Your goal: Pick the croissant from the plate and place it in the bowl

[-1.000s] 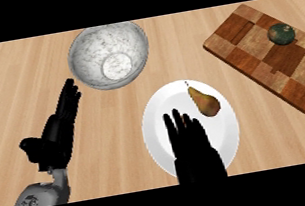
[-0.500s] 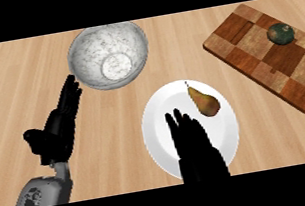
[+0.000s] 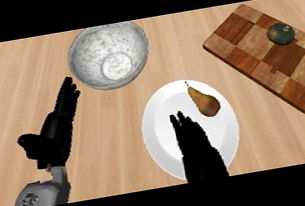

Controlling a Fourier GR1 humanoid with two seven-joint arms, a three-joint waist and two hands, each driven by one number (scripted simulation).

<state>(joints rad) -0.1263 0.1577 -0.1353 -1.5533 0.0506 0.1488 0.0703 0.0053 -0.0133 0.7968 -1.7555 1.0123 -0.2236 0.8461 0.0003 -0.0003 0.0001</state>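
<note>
On the white plate (image 3: 160,124) lies a brown, pear-shaped item (image 3: 204,102), at the plate's upper right; no croissant shape shows. My right hand (image 3: 197,148) hovers over the plate's lower middle, fingers straight and open, fingertips just left of and below the brown item, not touching it. The grey speckled bowl (image 3: 108,55) stands up and to the left of the plate and holds nothing. My left hand (image 3: 55,129) rests open at the left, fingers pointing up toward the bowl's lower left side.
A checkered wooden cutting board (image 3: 275,56) lies at the right, with a dark green round fruit (image 3: 282,33) on its upper part. The wooden counter (image 3: 2,79) stretches around everything.
The right hand has stayed nearly still over the plate. The left hand has stayed nearly still.
</note>
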